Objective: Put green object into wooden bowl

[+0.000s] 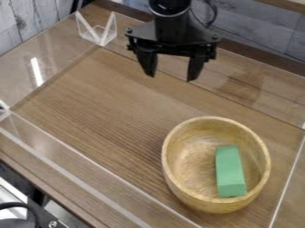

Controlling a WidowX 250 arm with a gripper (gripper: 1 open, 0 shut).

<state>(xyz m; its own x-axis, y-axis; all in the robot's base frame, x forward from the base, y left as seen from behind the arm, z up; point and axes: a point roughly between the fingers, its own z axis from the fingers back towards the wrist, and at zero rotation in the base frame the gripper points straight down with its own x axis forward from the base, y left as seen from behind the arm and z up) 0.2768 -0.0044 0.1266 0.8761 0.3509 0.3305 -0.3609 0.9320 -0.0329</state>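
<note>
The green block point(230, 171) lies inside the wooden bowl point(215, 165), toward the side of it nearer the picture's right edge. Well apart from the bowl, the robot's dark jaws point(172, 69) are spread above the table point(102, 111), with seemingly nothing between them.

Wooden bowl point(191, 185): pale tan wood, smooth, low sheen. Block point(230, 171): plain green faces, smooth, matt. Tabletop point(95, 116): brown wood, fine grain, smooth, with a glossy streak of light at left. Gripper point(172, 67): black, mostly matt; material unclear.
</note>
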